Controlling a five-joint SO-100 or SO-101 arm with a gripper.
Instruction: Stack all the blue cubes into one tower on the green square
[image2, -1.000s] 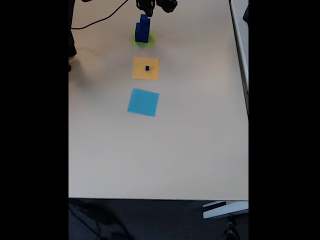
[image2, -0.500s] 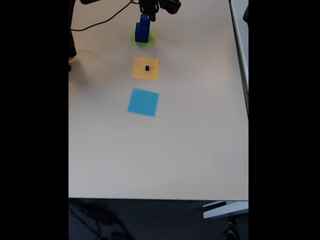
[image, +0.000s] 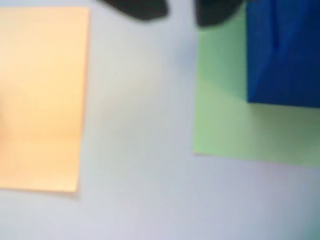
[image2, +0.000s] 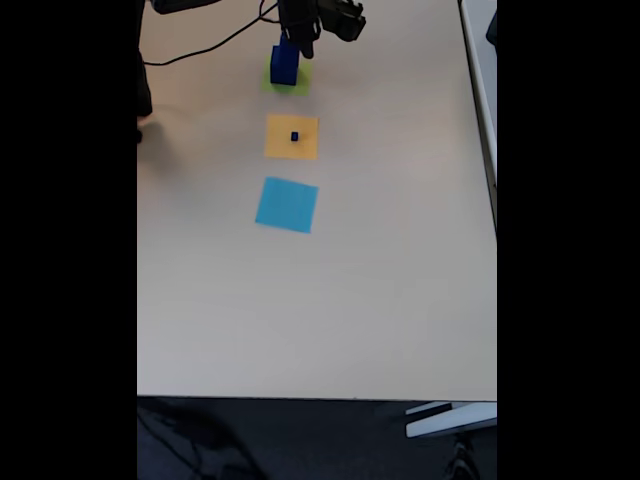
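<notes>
My gripper, its grip unclear, hovers just above the blue cubes stacked on the green square.

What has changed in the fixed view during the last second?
The gripper has moved across toward the top of the blue tower on the green square; whether it holds anything cannot be told. The tiny cube on the orange square and the light-blue square have not moved.

The fixed view looks down from high above on the whole worktop, while the wrist view hangs close over it, sharing the green square and orange square.
</notes>
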